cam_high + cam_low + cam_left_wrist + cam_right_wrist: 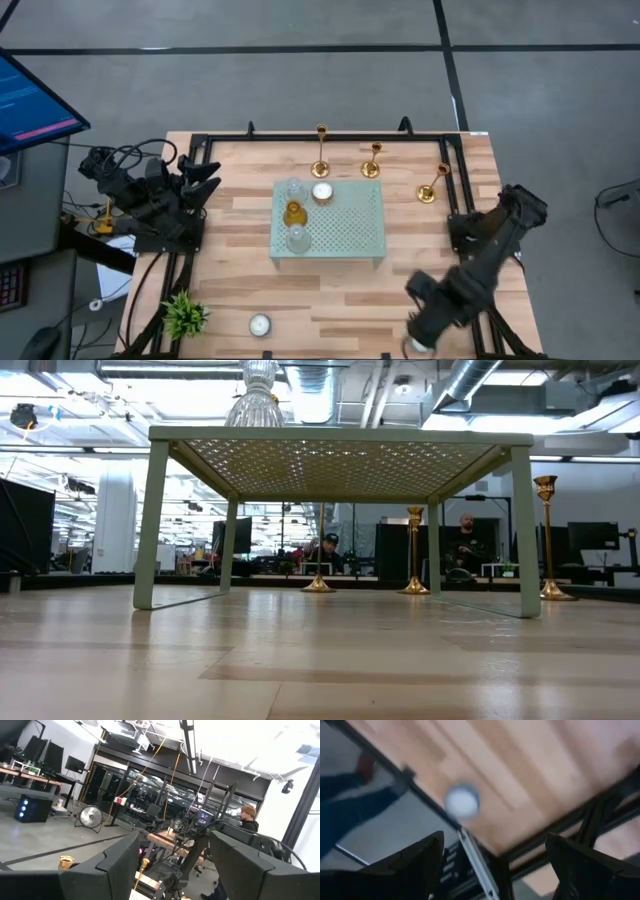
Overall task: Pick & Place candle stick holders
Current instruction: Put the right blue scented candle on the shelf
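Right gripper (492,865): hung over the table's near right corner, fingers spread wide, holding nothing; a white tealight (462,801) lay on the wood below it.
Left gripper (175,862): waited at the table's left edge, fingers partly apart, empty.
Candle stick holders: three gold ones stood upright along the far edge, the tallest (321,152) leftmost, the middle one (372,160) beside it, the third (432,184) nearer the right rail.
Green rack (352,228): sat mid-table, carrying glass cups (294,213).
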`<action>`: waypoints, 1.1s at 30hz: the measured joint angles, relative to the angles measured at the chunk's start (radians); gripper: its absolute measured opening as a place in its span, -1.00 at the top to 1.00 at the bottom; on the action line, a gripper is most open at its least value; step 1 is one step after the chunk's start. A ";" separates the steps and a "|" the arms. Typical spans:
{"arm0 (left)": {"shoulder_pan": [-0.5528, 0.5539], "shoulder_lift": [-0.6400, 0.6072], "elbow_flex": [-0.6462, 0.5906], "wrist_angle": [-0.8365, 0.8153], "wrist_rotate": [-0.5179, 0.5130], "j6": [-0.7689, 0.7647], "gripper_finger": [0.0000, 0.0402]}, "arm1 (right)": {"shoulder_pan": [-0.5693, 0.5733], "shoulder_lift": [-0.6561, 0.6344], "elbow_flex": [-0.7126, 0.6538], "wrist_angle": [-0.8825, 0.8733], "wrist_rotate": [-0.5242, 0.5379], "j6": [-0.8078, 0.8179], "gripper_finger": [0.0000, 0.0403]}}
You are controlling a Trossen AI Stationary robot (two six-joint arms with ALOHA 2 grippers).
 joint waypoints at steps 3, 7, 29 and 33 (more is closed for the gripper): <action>0.000 0.000 0.000 -0.003 0.002 0.001 -0.20 | 0.058 0.000 -0.057 0.108 -0.002 0.077 -0.67; 0.000 0.000 0.000 -0.003 0.025 0.001 -0.20 | 0.119 0.000 -0.134 0.246 0.013 0.146 -0.68; 0.000 0.000 0.000 -0.014 0.046 -0.002 -0.20 | 0.203 0.001 -0.454 0.627 0.195 -0.063 -0.70; 0.000 0.000 0.000 -0.020 0.046 -0.003 -0.20 | 0.200 0.001 -0.482 0.655 0.195 -0.063 -0.71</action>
